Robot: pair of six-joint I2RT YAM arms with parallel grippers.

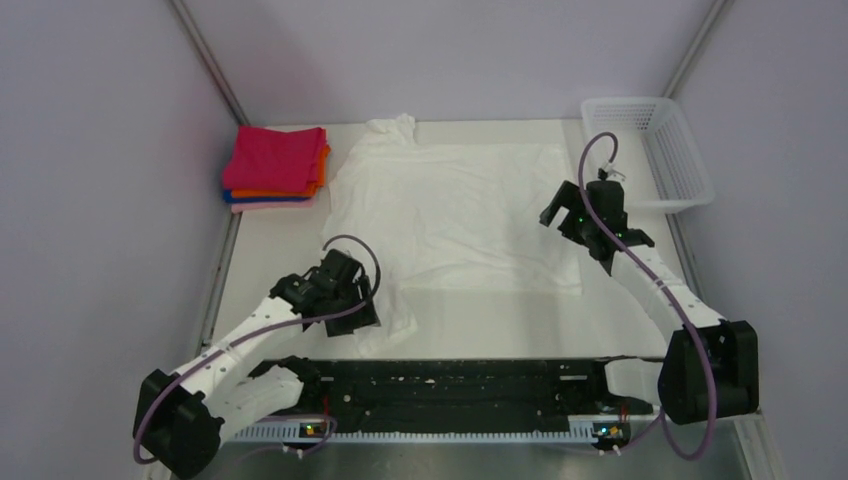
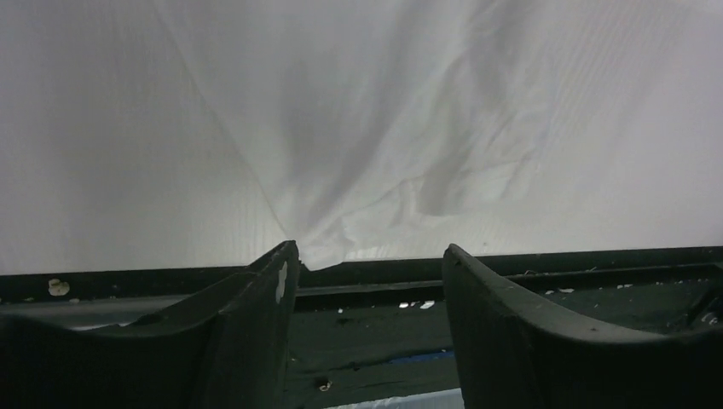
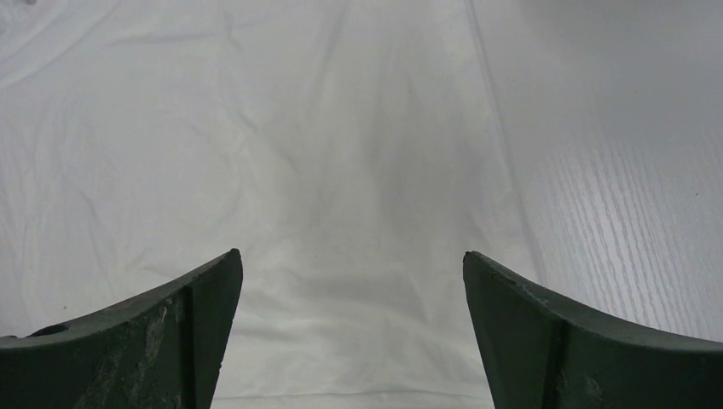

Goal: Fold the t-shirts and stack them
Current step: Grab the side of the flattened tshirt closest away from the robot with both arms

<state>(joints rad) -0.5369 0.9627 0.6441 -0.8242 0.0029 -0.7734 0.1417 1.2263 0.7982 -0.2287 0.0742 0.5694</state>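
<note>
The white t-shirt (image 1: 455,215) lies flat on the counter (image 1: 500,320), long axis running between the two arms, sleeve end by the left jaws, hem by the right jaws. Both pairs stand open and empty; the left are nearer, a sleeve's edge just ahead between their tips.

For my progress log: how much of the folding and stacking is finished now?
Done: folded shirts sit stacked at the far left. In hand: the white t-shirt lies spread, unfolded, with the left gripper and right gripper open at its edges. Left: folding it and adding it to the stack.
</note>
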